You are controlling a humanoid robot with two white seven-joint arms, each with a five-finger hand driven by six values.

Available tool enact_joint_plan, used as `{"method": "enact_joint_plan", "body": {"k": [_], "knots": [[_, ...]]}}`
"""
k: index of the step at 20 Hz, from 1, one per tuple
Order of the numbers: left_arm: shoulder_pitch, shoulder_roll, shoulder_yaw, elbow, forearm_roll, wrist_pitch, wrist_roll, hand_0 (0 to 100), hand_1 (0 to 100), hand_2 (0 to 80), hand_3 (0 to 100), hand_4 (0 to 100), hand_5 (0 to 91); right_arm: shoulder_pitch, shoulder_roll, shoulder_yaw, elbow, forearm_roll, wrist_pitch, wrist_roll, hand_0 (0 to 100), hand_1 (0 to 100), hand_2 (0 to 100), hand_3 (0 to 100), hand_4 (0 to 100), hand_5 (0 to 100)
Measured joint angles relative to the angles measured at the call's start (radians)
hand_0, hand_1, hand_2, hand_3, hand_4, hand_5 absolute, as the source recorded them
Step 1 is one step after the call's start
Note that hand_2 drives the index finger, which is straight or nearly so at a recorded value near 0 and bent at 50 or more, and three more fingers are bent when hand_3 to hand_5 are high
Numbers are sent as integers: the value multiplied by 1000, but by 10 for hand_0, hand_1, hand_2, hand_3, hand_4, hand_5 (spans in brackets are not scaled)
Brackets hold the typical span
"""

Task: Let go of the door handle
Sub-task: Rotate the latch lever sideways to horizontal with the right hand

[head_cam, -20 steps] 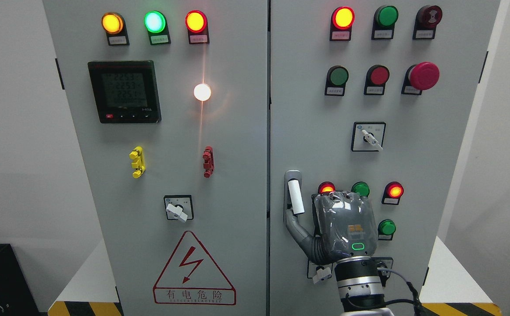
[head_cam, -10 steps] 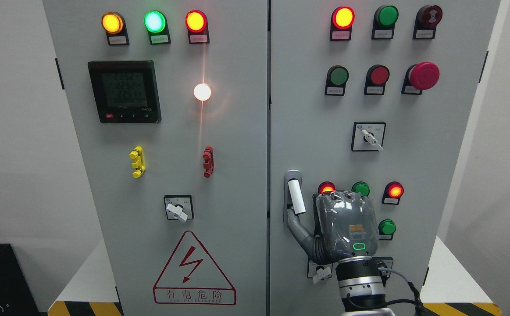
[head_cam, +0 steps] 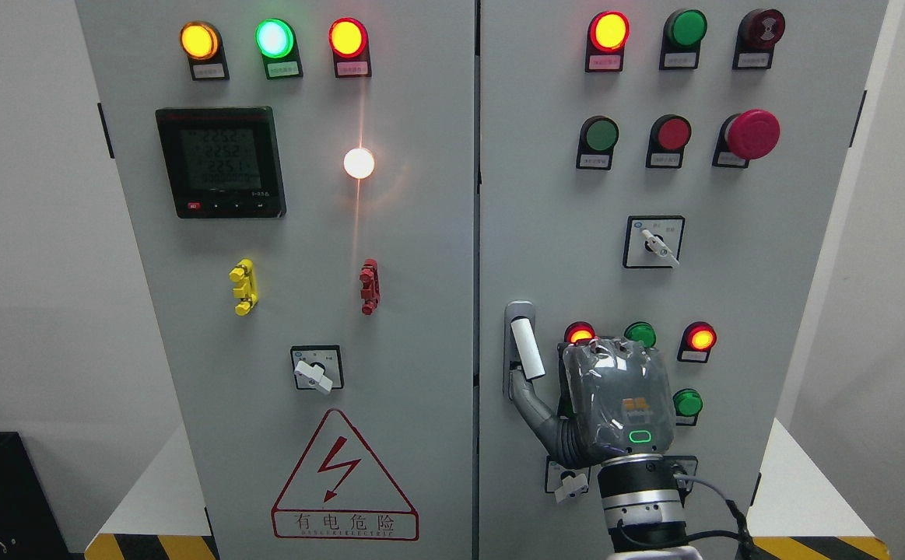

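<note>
The door handle is a white bar in a grey mount on the left edge of the right cabinet door, standing nearly upright with its lower end leaning slightly right. My right hand rises from the bottom edge just right of it, back toward the camera. Its thumb stretches up-left and its tip sits at the mount just under the bar. No finger wraps the bar, which shows in full; the hand is closed and holds nothing. The left arm is out of sight.
Around the hand on the right door are lit red and green lamps, a rotary switch and a red mushroom button. The left door carries a meter, lamps, a switch and a warning triangle. Both doors look closed.
My right hand has drifted slightly right. The bar's lower end leans a touch further right.
</note>
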Motion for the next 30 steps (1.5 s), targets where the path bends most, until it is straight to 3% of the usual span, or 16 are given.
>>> {"method": "enact_joint_plan", "body": {"k": [30], "knots": [[0,0,0,0,0,0,0,120,556,0,0,0,0,1,0,-18,-9,-2,9,-2,470,291,911,1000,942,945]]}}
